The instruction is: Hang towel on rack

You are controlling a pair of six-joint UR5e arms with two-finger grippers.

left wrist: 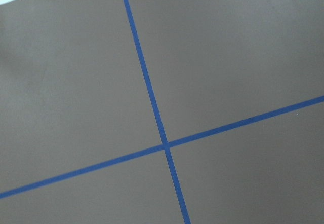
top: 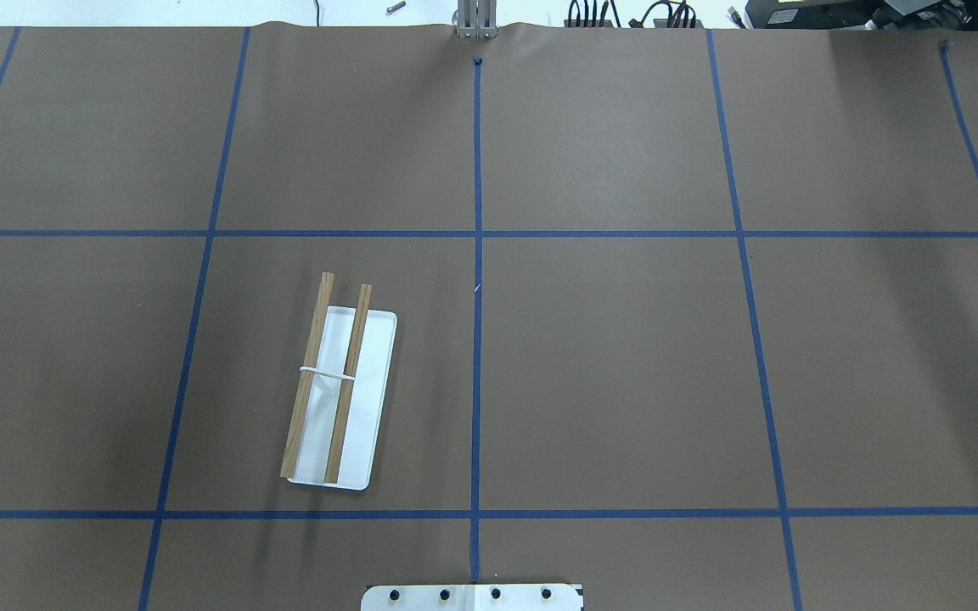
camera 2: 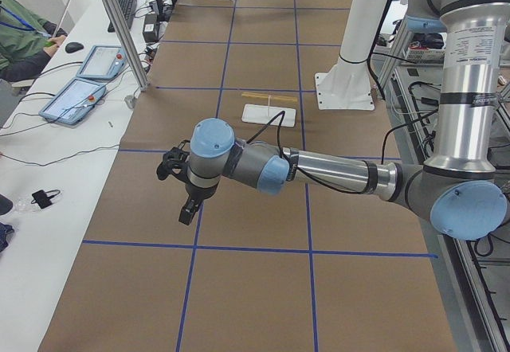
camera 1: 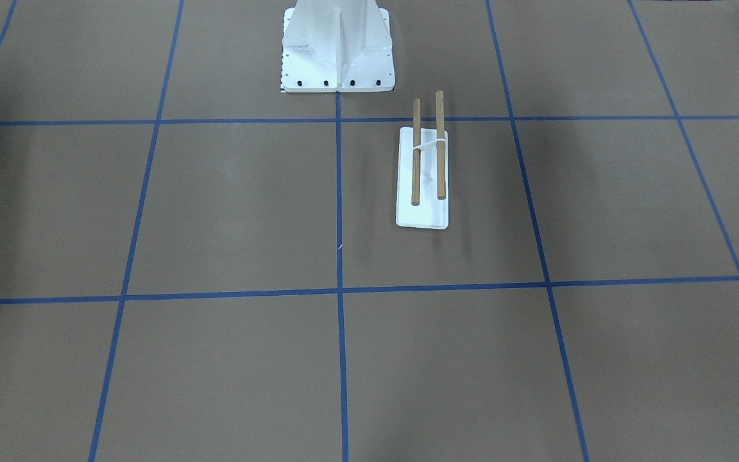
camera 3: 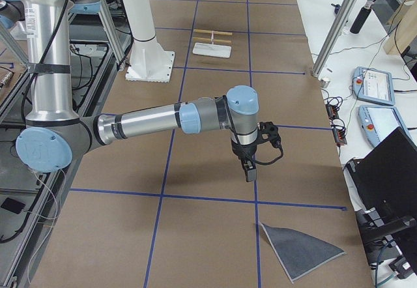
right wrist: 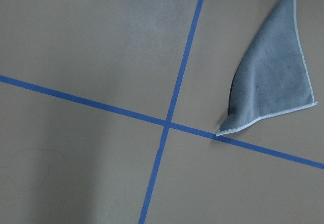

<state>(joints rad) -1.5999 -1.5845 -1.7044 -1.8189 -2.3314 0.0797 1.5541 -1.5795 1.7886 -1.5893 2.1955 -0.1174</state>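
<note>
Towel (right wrist: 276, 74): not hung, not held, lying flat on the table (top: 625, 382) as a triangular shape, near the end on the robot's right. Right gripper (camera 3: 249, 172): poised above the brown surface, near the towel but apart from it; finger spacing cannot be told from the side view. Left gripper (camera 2: 186, 213): raised over bare table at the opposite end, nothing in it; spacing likewise cannot be told. Rack (top: 338, 399): upright in the robot's left half, both dowels bare, well apart from the towel. Judged progress: nothing done; grasp, carry and drape all remain. Hidden: the towel is absent from the overhead and front views.
</note>
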